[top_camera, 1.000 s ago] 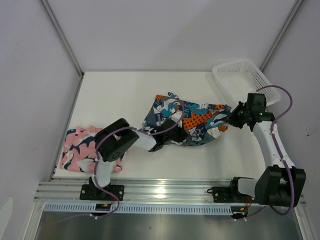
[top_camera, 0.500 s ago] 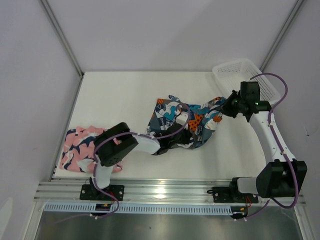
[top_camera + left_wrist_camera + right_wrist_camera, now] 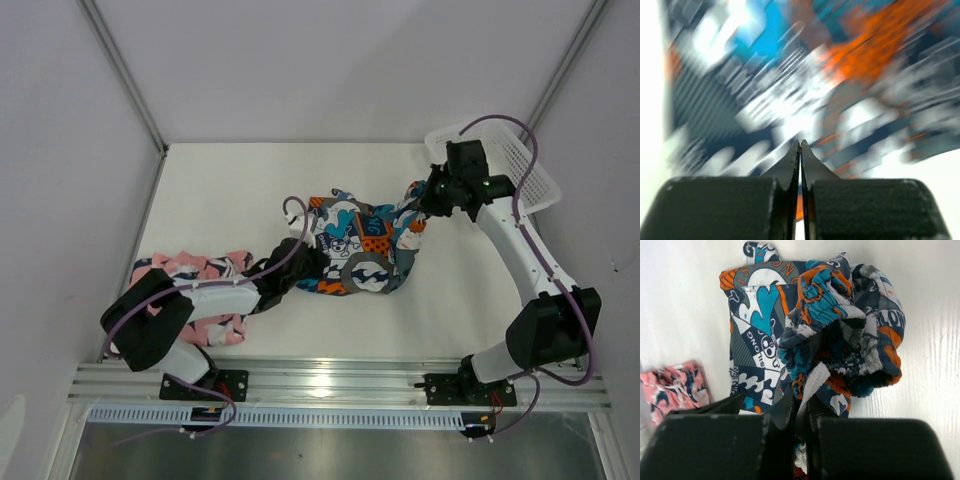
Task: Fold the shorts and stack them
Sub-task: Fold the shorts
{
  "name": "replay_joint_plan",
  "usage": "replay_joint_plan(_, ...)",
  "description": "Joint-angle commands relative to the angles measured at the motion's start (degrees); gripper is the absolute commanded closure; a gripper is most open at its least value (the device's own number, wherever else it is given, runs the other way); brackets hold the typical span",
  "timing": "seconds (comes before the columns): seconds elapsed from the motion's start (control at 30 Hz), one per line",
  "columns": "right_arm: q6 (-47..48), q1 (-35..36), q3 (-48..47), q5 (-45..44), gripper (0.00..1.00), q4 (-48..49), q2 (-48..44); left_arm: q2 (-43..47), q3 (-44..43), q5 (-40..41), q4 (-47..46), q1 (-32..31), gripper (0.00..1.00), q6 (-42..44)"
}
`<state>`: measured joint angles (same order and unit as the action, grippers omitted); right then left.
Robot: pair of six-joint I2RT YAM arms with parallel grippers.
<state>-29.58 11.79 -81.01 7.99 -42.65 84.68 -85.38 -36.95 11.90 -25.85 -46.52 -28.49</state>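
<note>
White-shelled left arm (image 3: 215, 296) and right arm (image 3: 522, 255), black at the joints; thin purple cables (image 3: 531, 150) looped alongside each; black, wedge-tipped fingers (image 3: 790, 167) on blocky dark mounts; black bolted bases (image 3: 205, 384).

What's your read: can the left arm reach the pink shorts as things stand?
Probably yes: the pink shorts lie under its forearm with nothing else on them, and the left gripper is shut but empty.

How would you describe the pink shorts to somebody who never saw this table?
Find the white table, then its near left corner. The pink shorts lie crumpled there; their pink cloth with navy and white shapes sets them apart from the blue, teal and orange shorts in the middle.
</note>
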Motion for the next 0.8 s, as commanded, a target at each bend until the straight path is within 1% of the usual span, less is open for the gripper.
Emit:
replay_joint_plan(0.0, 4.18, 1.74, -4.41, -3.33, 1.00, -1.47, 1.62, 3.03, 6.43, 1.37, 1.66, 2.75, 1.00, -0.25)
replay_joint_plan(0.1, 6.03, 3.58, -7.57, -5.78, 1.00, -3.66, 3.46, 4.87, 8.46, 4.44, 3.78, 3.98, 1.00, -0.60)
replay_joint_plan(0.13, 6.29, 4.11, -10.28, -6.40, 1.00, -5.32, 5.04, 5.40, 9.52, 5.23, 4.48, 4.33, 1.00, -1.21)
replay_joint_plan(0.2, 6.56, 5.95, -12.67, -7.98, 1.00, -6.47, 6.36, 6.80, 10.93, 5.33, 4.84, 6.00, 1.00, -2.00)
replay_joint_plan(0.3, 6.12, 7.54, -15.57, -7.99, 1.00, -7.18, 8.21, 8.12, 12.86, 5.50, 4.93, 7.50, 1.00, -3.32)
replay_joint_plan(0.33, 6.12, 8.68, -16.80, -9.82, 1.00, -7.44, 9.26, 8.04, 13.56, 5.59, 4.84, 7.59, 1.00, -3.41)
replay_joint_plan(0.47, 6.12, 12.20, -20.93, -13.43, 1.00, -9.20, 13.04, 5.41, 13.83, 3.40, 3.09, 7.59, 1.00, -3.59)
replay_joint_plan(0.53, 6.55, 13.86, -22.86, -14.49, 1.00, -10.51, 15.24, 3.83, 14.71, 2.34, 0.54, 7.59, 1.00, -4.20)
replay_joint_plan(0.6, 7.17, 16.85, -25.67, -17.21, 1.00, -11.48, 18.84, 3.03, 16.37, 1.38, -2.17, 7.50, 1.00, -5.08)
replay_joint_plan(0.67, 7.17, 19.22, -27.26, -19.32, 1.00, -12.36, 21.91, 1.81, 16.91, 1.46, -2.98, 7.50, 1.00, -5.43)
replay_joint_plan(0.77, 6.38, 21.42, -29.11, -19.24, 1.00, -11.58, 24.12, 0.75, 18.40, 1.46, -4.47, 7.50, 1.00, -5.70)
